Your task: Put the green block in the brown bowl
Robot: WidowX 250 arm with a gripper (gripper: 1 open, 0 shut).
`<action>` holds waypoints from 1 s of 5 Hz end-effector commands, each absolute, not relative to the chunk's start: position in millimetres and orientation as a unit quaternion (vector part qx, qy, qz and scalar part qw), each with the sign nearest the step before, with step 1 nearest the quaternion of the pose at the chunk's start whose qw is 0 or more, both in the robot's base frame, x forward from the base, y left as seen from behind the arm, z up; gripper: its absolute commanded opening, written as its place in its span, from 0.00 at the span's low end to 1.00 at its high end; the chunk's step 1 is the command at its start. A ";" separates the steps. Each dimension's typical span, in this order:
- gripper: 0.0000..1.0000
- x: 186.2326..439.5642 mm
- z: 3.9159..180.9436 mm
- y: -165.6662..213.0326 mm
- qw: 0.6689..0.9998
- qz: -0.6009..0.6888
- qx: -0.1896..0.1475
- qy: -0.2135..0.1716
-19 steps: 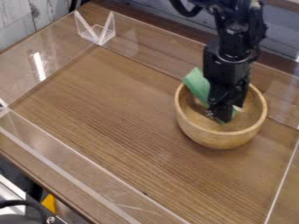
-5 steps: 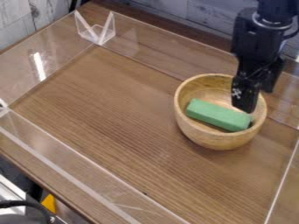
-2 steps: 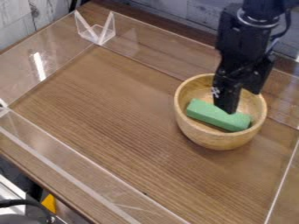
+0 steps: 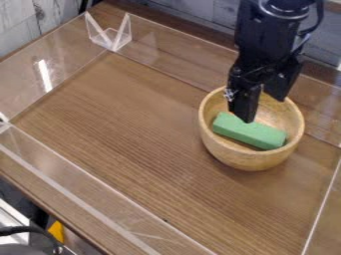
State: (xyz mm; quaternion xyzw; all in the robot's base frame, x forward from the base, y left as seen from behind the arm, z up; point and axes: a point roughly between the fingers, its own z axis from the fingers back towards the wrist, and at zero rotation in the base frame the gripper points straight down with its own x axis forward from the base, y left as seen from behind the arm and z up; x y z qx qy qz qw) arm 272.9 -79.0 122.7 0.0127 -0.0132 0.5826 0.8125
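The green block point(image 4: 250, 132) lies flat inside the brown bowl point(image 4: 229, 150), which sits at the right side of the wooden table. My black gripper point(image 4: 256, 98) hangs just above the block's left end, pointing down. Its fingers point(image 4: 244, 103) stand apart with nothing between them, clear of the block.
A low clear acrylic wall point(image 4: 80, 189) rings the wooden tabletop point(image 4: 120, 120). A small clear plastic stand point(image 4: 110, 33) sits at the back left corner. Dark gear shows beyond the table's front-left edge point(image 4: 27, 239).
The block lay in the bowl a second ago and has not moved. My open gripper has drifted left and up across the bowl, from its right side to above the block's left end.
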 end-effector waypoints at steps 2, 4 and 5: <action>1.00 273.0 152.2 -71.3 0.838 0.544 0.012 -0.040; 1.00 278.7 165.0 -48.1 0.897 0.437 0.031 -0.056; 0.00 283.3 167.7 -30.3 0.931 0.358 0.038 -0.062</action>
